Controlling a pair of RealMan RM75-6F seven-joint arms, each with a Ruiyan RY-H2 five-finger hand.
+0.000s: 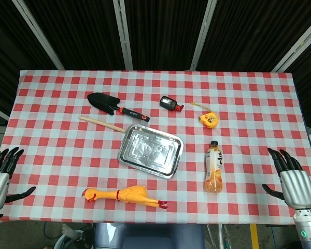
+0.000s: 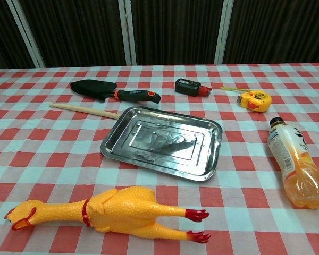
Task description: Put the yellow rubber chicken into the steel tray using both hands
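On the checked table (image 1: 52, 140), centre: empty tray (image 1: 151, 151). Near edge, below it and apart: chicken (image 1: 125, 196), lying on its side, head left. At the table's side edges: left hand (image 1: 0, 176) and right hand (image 1: 291, 179), fingers spread, grasping nothing.

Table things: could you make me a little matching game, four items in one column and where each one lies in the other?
Things:
1. rubber chicken
2. steel tray
3. drink bottle
4. tape measure

Places:
A. middle of the table, nothing in it
B. far right, beyond the bottle
C. near edge, lying on its side, head to the left
D. right of the tray, lying on its side

Pairs: 1-C, 2-A, 3-D, 4-B
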